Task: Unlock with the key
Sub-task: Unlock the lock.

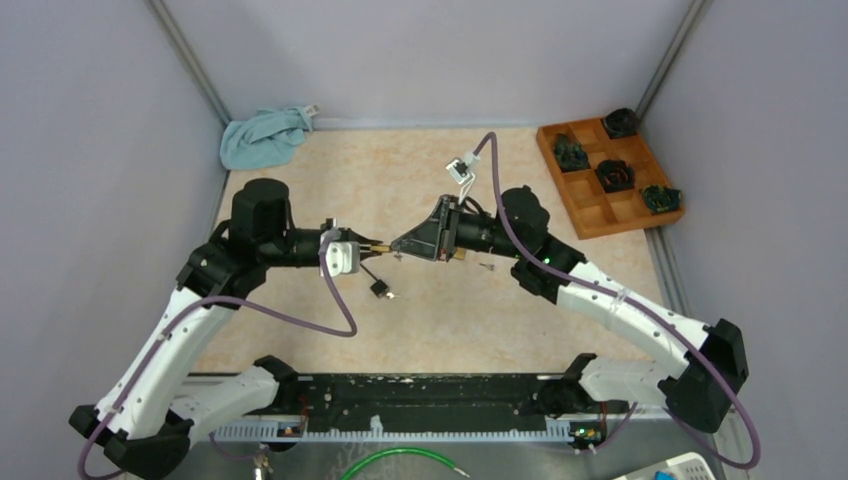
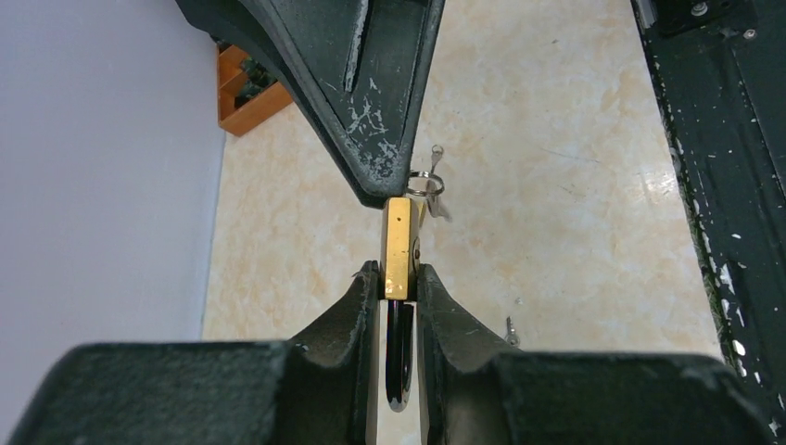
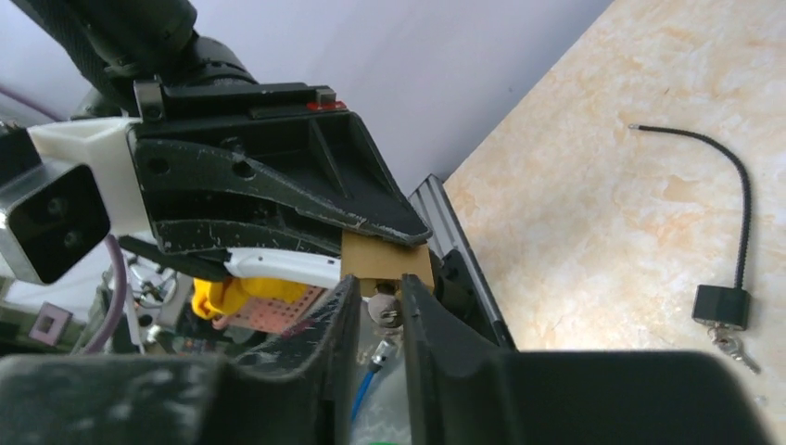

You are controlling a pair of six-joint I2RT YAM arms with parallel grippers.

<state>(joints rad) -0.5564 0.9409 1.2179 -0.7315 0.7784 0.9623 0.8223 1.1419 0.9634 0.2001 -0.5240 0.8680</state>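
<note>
1. brass padlock (image 2: 397,239): held in the air above the middle of the worktop (image 1: 450,330), between the two arms. Body edge-on in the left wrist view, dark shackle (image 2: 399,366) pointing back between the fingers.
2. left pincer (image 2: 397,274): clenched on the brass padlock, one finger flat on each broad side of the body.
3. key (image 3: 385,313): silver head showing at the padlock's free end, lying between the right fingers. Blade hidden.
4. key ring (image 2: 424,184): thin wire loop, just beside the padlock's far end.
5. right pincer (image 3: 378,289): tip to tip with the left one, fingers narrowly apart on either side of the key head. Cannot tell whether the pads press on it.
6. cable lock (image 3: 721,306): black block with a thin black cable, lying on the worktop near the left arm, small keys at its lower end.
7. cloth (image 1: 262,137): light blue, crumpled, far left corner.
8. wooden tray (image 1: 598,206): divided into compartments, far right side, dark objects in four of them.
</note>
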